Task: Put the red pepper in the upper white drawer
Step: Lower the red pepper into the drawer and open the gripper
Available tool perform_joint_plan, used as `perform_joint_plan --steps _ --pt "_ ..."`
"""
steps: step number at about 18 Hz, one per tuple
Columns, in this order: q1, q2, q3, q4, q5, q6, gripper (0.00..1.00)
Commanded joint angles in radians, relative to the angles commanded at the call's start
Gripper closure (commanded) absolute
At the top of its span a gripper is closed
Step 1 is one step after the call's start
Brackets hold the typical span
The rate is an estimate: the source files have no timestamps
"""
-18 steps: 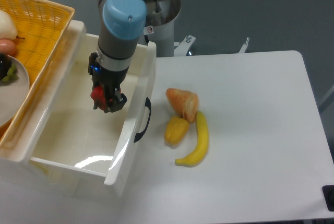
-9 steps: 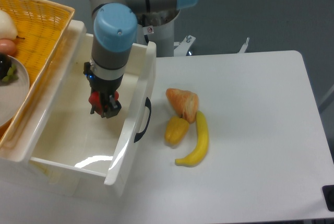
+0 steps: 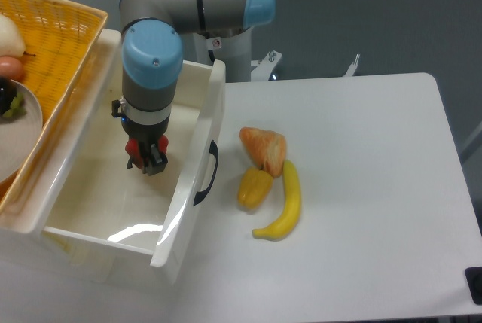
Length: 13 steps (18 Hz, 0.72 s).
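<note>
White tabletop [image 3: 361, 187]: glossy white plastic upper drawer [image 3: 90, 210] pulled open at left, the two-finger gripper [image 3: 146, 159] hanging directly over its floor, clamped on the small red pepper [image 3: 140, 147], release path straight down.

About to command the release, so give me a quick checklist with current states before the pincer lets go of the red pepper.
1. Upper white drawer pulled open: ok.
2. Pincer inside the drawer opening, clear of the front panel: ok.
3. Red pepper in the pincer: ok, red shows between the fingers.
4. Drawer floor under the pepper free of objects: ok, only bare white shows.
5. Height of the pepper above the drawer floor: cannot tell from this one view.
6. Yellow pepper, croissant and banana out of the way on the table: ok.
</note>
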Motion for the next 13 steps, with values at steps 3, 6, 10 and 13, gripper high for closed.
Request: perform_joint_plan --steps 3,6,10,13 --pt "-0.002 -0.006 0.002 0.014 -0.002 0.003 0.28" --pt "-0.014 -0.012 -0.003 0.075 -0.002 0.002 0.26" --pt "-0.014 -0.014 -0.002 0.075 -0.002 0.002 0.19" --pt "-0.014 -0.015 0.006 0.075 -0.003 0.002 0.09"
